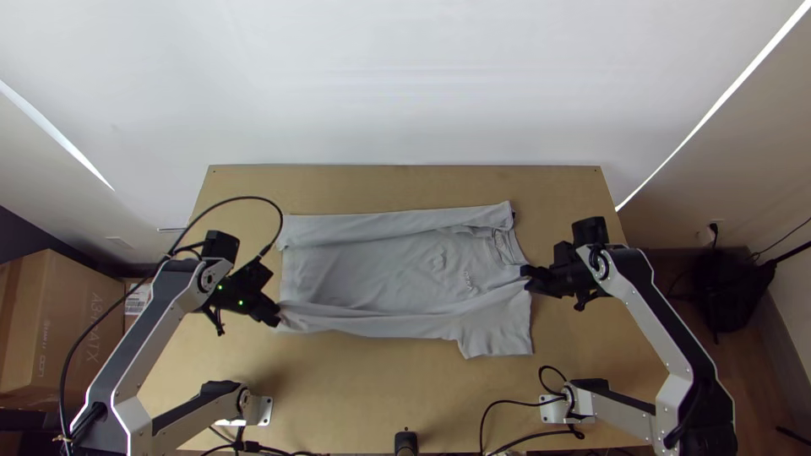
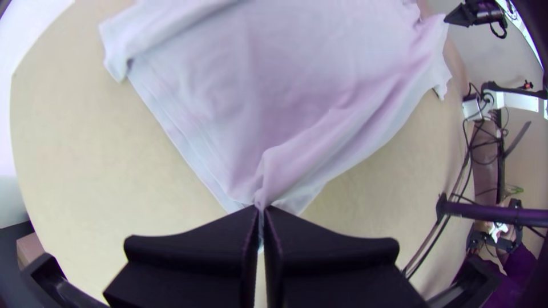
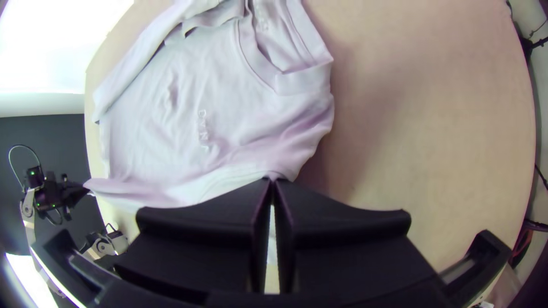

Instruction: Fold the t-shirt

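The wrinkled grey shirt (image 1: 372,274) was spread on the smooth wooden bench (image 1: 355,388), its far side folded over in a long strip; a bunched hem corner was pinched by the left gripper (image 1: 278,319), the creased shoulder by the right gripper (image 1: 525,277)

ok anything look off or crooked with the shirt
The t-shirt looks uneven: near the collar, one sleeve juts out beyond the rest of the near edge, and cloth is gathered where the left gripper pinches it. That may just be a fold in progress.
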Available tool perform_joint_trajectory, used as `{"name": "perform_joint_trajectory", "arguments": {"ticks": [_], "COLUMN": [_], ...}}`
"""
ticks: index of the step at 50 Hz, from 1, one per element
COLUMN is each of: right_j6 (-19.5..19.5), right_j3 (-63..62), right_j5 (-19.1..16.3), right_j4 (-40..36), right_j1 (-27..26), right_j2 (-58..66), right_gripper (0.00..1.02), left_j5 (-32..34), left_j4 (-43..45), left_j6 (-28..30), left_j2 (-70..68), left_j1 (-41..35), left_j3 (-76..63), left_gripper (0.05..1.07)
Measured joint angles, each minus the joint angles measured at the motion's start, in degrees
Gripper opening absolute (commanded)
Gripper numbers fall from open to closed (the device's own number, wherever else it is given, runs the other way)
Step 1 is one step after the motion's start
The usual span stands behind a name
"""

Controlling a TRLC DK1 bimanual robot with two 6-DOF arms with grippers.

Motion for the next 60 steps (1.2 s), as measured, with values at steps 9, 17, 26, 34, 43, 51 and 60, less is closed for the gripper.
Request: {"name": "perform_joint_trajectory", "arguments": {"ticks": [9, 17, 26, 34, 43, 51, 60], "right_j6": [0.15, 0.15, 0.15, 0.15, 0.15, 0.15, 0.22], "right_j3": [5.4, 11.56, 21.05, 30.62, 40.35, 47.08, 52.85], "right_j5": [0.0, 0.02, 0.02, 0.0, 0.0, 0.0, 0.0], "right_j4": [-0.09, -0.28, -0.33, -0.42, -0.42, -0.42, -0.44], "right_j1": [0.0, 0.11, 0.39, 0.57, 0.57, 0.5, 0.26], "right_j2": [5.66, 12.09, 20.76, 28.59, 36.85, 42.93, 48.37], "right_gripper": [0.02, 0.02, 0.02, 0.02, 0.02, 0.02, 0.02], "left_j5": [1.38, 2.19, 2.73, 2.95, 3.32, 3.41, 3.41], "left_j4": [2.99, 4.15, 4.81, 4.87, 5.4, 5.42, 5.42], "left_j6": [-0.7, -1.99, -3.04, -3.5, -5.25, -7.08, -9.29], "left_j2": [6.08, 13.18, 20.61, 26.49, 33.18, 38.91, 44.39], "left_j1": [1.84, 3.1, 4.07, 4.9, 5.66, 5.86, 5.86], "left_j3": [5.29, 12.52, 20.06, 26.01, 34.6, 41.9, 46.07], "left_gripper": [0.08, 0.08, 0.08, 0.08, 0.08, 0.08, 0.08]}}
